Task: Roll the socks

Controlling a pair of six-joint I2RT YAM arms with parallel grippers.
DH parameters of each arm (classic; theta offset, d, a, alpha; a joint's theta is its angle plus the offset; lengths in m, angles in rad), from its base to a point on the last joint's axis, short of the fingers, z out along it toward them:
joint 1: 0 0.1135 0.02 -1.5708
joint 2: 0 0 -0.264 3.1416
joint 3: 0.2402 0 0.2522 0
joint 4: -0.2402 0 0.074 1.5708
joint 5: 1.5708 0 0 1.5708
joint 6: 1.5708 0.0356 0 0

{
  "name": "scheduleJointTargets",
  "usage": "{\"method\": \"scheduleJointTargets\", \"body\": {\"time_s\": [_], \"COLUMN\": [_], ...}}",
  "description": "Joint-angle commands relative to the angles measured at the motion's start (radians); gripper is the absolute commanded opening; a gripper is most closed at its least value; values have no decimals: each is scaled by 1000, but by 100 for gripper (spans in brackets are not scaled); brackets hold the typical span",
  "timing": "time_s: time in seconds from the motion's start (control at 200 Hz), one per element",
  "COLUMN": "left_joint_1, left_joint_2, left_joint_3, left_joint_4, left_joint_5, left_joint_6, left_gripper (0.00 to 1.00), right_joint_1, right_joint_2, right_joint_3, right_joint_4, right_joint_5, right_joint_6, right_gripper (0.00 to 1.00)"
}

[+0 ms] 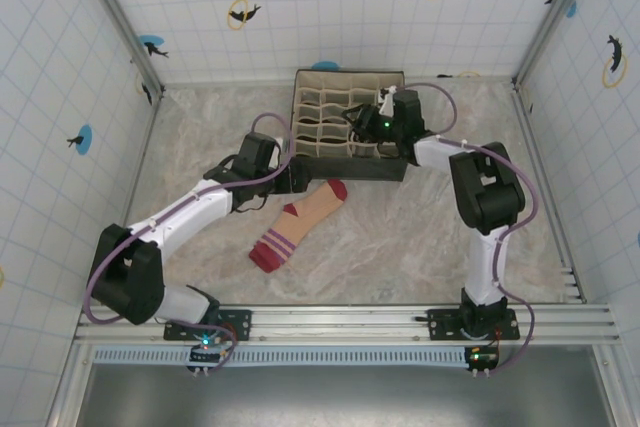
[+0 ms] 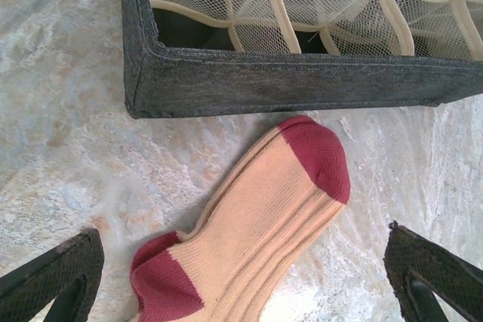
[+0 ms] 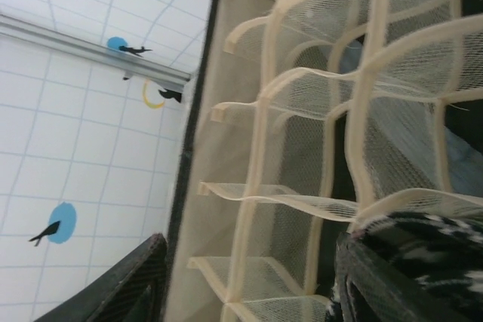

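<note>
- Between the wide-open jaws of the left gripper [image 2: 245,269] nothing is held; the peach sock [image 2: 256,216] lies flat and unrolled on the table [image 2: 68,148] below, its dark red toe just beside the organizer [image 2: 302,84].
- Over the organizer's mesh cells, the right gripper [image 3: 241,284] stands parted around empty air, with the black-and-white striped sock [image 3: 430,250] bunched beside one finger, seemingly in a cell.
- By my judgement, the striped sock is stowed and the peach sock is not yet rolled.
</note>
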Motion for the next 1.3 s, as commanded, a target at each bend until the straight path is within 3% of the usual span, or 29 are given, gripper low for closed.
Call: {"method": "scheduleJointTargets", "body": {"time_s": [0.0, 0.225, 0.47, 0.736, 1.046, 1.296], "left_joint_1": [1, 7, 4, -43, -110, -164], "left_joint_2": [30, 105, 163, 203, 275, 337], "left_joint_3": [0, -8, -45, -91, -101, -72], "left_joint_4": [-22, 11, 107, 176, 257, 360], "left_joint_5": [36, 104, 204, 209, 241, 250], "left_joint_6": [20, 87, 70, 57, 6, -97], "left_gripper": [97, 97, 94, 93, 92, 92], "right_joint_1": [-7, 1, 18, 53, 101, 158], "right_joint_2": [-117, -279, -463, -658, -942, -1038], "right_joint_3": [35, -40, -182, -320, -623, -759], "right_joint_4": [1, -154, -331, -570, -627, -646], "right_joint_5": [-55, 6, 136, 358, 502, 560], "right_joint_6": [-54, -194, -313, -381, -373, -317], "right_gripper": [65, 71, 74, 78, 80, 73]}}
